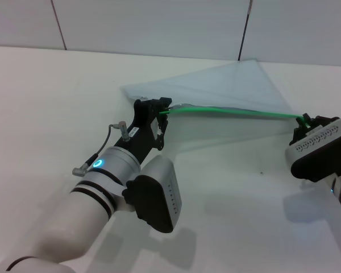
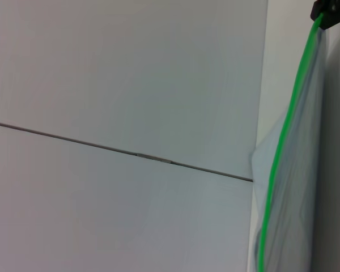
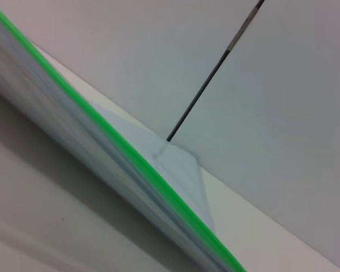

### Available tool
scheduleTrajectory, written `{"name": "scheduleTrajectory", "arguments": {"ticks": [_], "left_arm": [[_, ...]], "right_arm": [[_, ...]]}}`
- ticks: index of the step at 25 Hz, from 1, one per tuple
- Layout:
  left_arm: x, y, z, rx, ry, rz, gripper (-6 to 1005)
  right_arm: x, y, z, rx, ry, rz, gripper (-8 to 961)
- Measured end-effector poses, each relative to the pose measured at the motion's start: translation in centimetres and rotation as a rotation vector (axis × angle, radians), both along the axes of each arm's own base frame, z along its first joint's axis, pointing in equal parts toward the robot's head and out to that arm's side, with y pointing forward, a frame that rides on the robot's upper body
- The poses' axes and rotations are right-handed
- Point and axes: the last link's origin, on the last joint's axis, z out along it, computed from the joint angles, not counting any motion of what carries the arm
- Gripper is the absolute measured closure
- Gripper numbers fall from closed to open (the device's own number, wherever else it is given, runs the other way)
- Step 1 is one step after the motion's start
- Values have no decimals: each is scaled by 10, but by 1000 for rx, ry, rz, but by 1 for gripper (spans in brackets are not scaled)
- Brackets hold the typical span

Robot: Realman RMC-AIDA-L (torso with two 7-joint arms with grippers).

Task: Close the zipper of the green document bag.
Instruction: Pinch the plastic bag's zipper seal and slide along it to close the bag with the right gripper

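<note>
The green document bag (image 1: 233,94), translucent pale blue-grey, hangs lifted by its taut green zipper (image 1: 238,112) edge.

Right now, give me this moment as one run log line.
left hand: gripping zipper end | right hand: gripping other end | green document bag: lifted, strip taut

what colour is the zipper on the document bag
The zipper is bright green, clearest in the right wrist view.

1 green document bag (image 1: 233,91), 1 zipper (image 1: 233,111) along its edge. 2 grippers: left gripper (image 1: 162,114) & right gripper (image 1: 304,121). 1 white table (image 1: 45,102).
</note>
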Motion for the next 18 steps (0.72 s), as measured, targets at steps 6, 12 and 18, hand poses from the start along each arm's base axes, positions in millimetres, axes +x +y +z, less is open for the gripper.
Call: {"name": "scheduleTrajectory", "arguments": {"ticks": [6, 12, 18], "left_arm": [[0, 0, 0, 2, 10, -6, 914], [1, -1, 0, 6, 14, -17, 913], [1, -1, 0, 8, 12, -18, 912]], "right_arm": [[-1, 0, 1, 10, 8, -3, 782], [-1, 3, 6, 61, 37, -24, 777], [1, 4, 9, 84, 54, -50, 771]]}}
